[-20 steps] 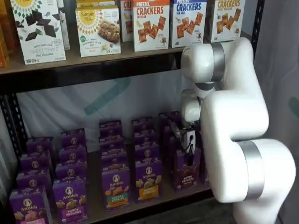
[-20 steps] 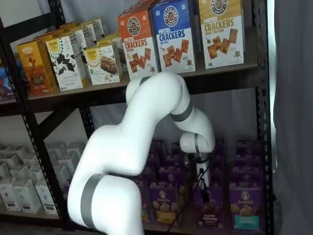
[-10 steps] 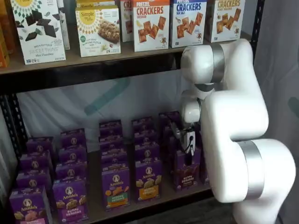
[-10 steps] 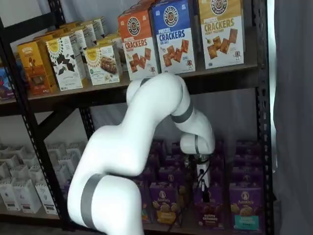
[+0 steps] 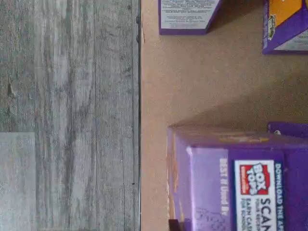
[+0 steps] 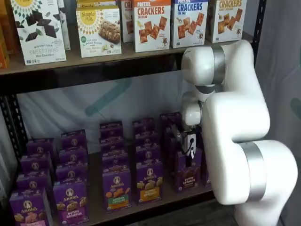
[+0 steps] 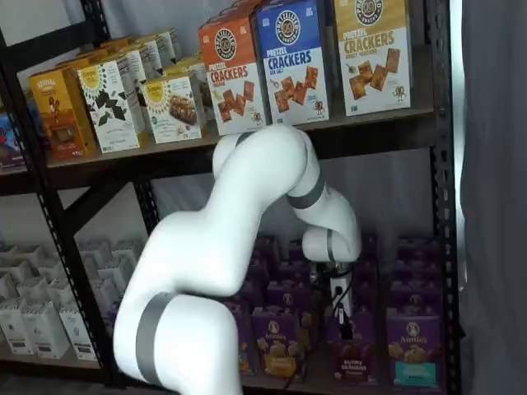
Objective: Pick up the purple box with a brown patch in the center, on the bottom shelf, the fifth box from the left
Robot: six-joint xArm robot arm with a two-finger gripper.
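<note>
Compared with one second ago, the white arm [image 6: 235,127] has come slightly lower over the front of the bottom shelf [image 6: 155,202], while the boxes have kept their places. Nearest in the wrist view is the top of a purple box [image 5: 236,178] with a "BOX TOPS" label and the words "SCAN" and "DOWNLOAD THE APP"; its far end is cut off by the edge of the picture, and beside it lie the tan shelf board [image 5: 192,82] and grey wood-pattern floor [image 5: 67,115]. In both shelf views the gripper [image 6: 189,143] hangs directly over the purple box [image 6: 188,175], which stands upright at the front of the bottom shelf, just right of an Annie's box with an orange-yellow patch [image 6: 149,181]; its label reads "Bunny Grahams". The fingers are seen only as a dark shape against the box with a cable beside them, so I cannot tell if they are open or closed, or if they touch the box. Behind, more purple Annie's boxes [image 6: 113,141] stand in rows, partly hidden. On the upper shelf are "PRETZEL CRACKERS" boxes [image 6: 151,23] and a "Simple Mills" box [image 6: 99,30].
</note>
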